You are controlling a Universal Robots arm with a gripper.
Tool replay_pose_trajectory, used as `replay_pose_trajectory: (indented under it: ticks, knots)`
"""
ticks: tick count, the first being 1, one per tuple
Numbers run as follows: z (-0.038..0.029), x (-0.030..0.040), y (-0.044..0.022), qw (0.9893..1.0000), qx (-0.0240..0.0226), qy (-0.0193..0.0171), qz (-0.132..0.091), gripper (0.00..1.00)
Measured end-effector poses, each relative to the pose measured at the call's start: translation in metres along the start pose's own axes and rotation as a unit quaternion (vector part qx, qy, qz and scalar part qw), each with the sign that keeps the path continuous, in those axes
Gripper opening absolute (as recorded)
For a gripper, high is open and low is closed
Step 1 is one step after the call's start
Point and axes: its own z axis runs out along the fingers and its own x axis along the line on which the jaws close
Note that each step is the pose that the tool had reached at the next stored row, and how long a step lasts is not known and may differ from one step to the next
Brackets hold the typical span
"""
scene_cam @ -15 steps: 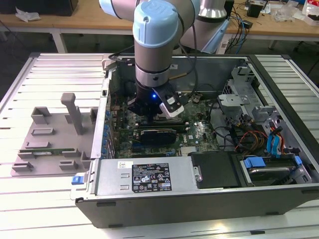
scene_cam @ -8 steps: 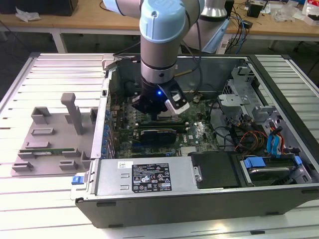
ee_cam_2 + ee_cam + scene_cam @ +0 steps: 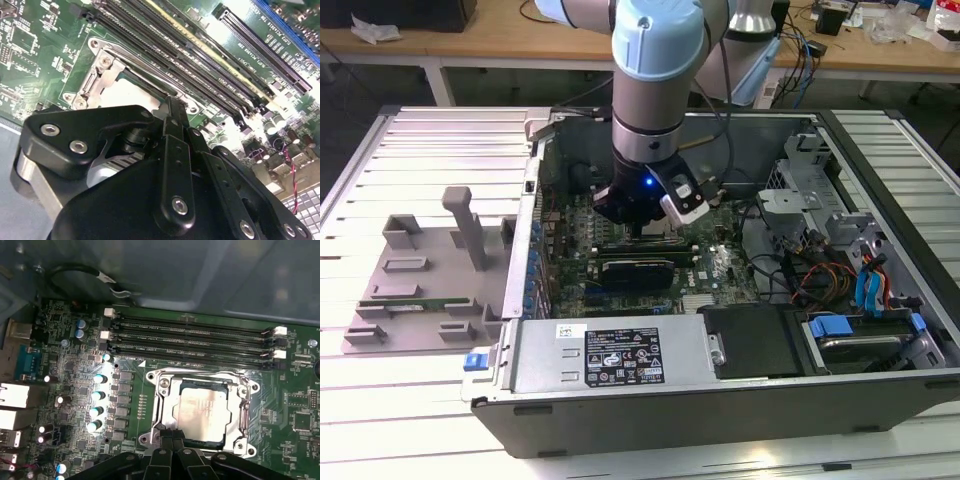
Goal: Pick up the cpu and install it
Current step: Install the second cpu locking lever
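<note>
Silver-topped, the cpu (image 3: 202, 407) already lies flat in the socket frame (image 3: 161, 390) on the motherboard (image 3: 75, 390), while the hand (image 3: 172, 436), fingers pressed together and holding nothing, hovers at its edge.

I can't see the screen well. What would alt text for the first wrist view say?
A shiny silver cpu lies inside the metal socket frame of a green motherboard, with the black end effector just at the frame's edge. Beyond the socket run long black memory slots, and round capacitors line one side.
</note>
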Motion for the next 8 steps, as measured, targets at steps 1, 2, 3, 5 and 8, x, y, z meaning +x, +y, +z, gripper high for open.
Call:
replay_pose_trajectory:
  ticks: [1,2,3,5,8]
  knots:
    - [-0.0008,-0.0005,0.0008,1.0000,0.0001,0.0000,0.000,0.11]
    - [-0.0015,-0.0009,0.0014,1.0000,0.0004,0.0001,0.000,0.11]
    - [-0.0022,-0.0011,0.0019,1.0000,0.0007,0.0001,0.000,0.11]
    - [-0.0042,-0.0022,0.0042,1.0000,0.0017,0.0002,0.000,0.11]
    - [-0.0066,-0.0034,0.0068,1.0000,0.0030,0.0003,0.000,0.11]
